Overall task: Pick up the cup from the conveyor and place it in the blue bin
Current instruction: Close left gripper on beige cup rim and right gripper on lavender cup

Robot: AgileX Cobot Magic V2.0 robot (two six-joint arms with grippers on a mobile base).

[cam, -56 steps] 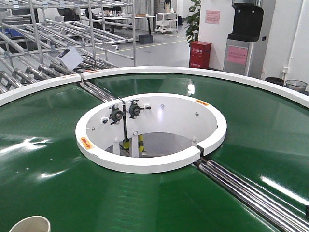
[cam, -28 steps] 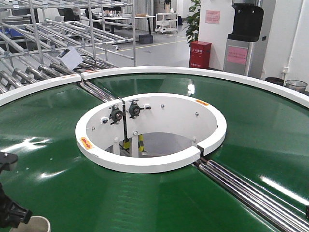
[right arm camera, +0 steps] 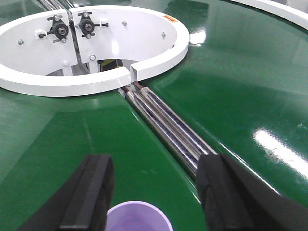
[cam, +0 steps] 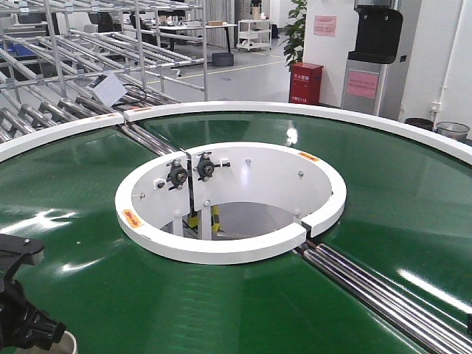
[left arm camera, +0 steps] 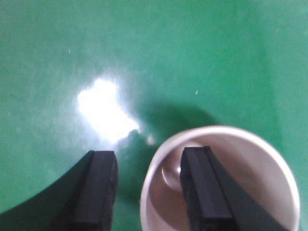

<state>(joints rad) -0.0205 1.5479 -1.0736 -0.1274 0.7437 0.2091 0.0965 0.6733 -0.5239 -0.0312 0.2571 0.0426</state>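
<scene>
The dark-green conveyor (cam: 383, 192) is seen filling the front view, its belt bounded by a white outer rim (cam: 310, 110). At its middle a white central ring (cam: 221, 254) is set around a round opening. Steel roller strips (cam: 369, 291) are laid across the belt from the ring toward the lower right. The left gripper (left arm camera: 148, 159) is held over the belt at the lower left corner of the front view, jaws apart and astride the wall of the cream cup (left arm camera: 250, 178). One black finger (left arm camera: 204, 192) is seen inside the cup's mouth, the other finger (left arm camera: 98, 192) outside it above bare belt. Whether either touches the wall cannot be told. The cream cup is stood upright on the belt, mouth up. The right gripper (right arm camera: 154, 163) is held low over the belt near the roller strips, jaws wide apart and clamped on nothing. A lilac cup (right arm camera: 139, 219) is seen upright between its fingers at the bottom edge of the right wrist view
</scene>
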